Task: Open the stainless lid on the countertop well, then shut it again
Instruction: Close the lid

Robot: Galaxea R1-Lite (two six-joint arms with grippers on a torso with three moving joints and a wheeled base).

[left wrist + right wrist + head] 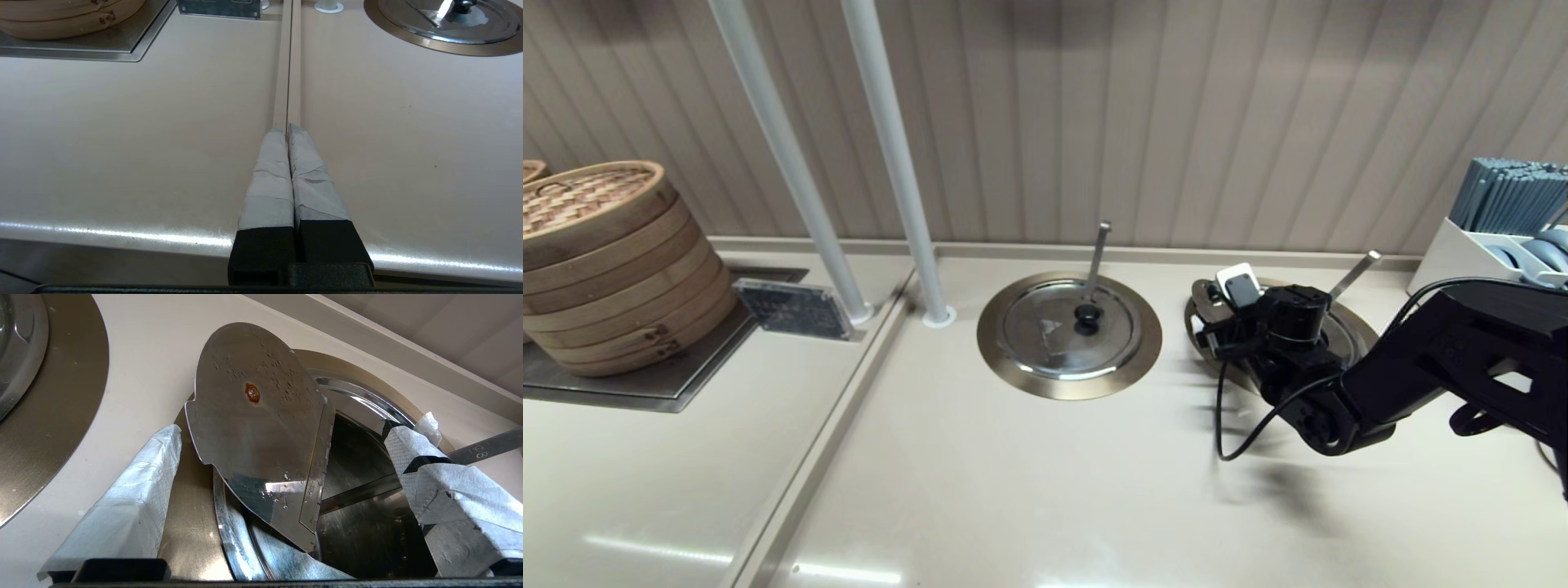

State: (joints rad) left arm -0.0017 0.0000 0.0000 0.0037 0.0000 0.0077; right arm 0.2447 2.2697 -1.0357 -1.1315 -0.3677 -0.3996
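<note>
In the right wrist view the stainless lid point(253, 428) is tipped up on edge, its spotted underside with a rust dot facing me. Beside it the countertop well point(367, 514) gapes dark inside its brass-toned ring point(192, 522), and the long ladle handle point(486, 447) slants out of it. My right gripper point(290, 428) is open, one taped finger on each side of the raised lid and neither closed on it. In the head view my right gripper point(1217, 327) hangs over that ring point(1360, 335) and hides the lid. My left gripper point(287, 128) is shut, low near the counter's front edge.
The twin lid point(1068, 327), with its short near-vertical ladle handle point(1097, 253), lies shut just left of the right arm. Two white poles point(894, 155) rise to the left of it. Stacked bamboo steamers point(605, 261) stand far left, and a white chopstick holder point(1503, 237) far right.
</note>
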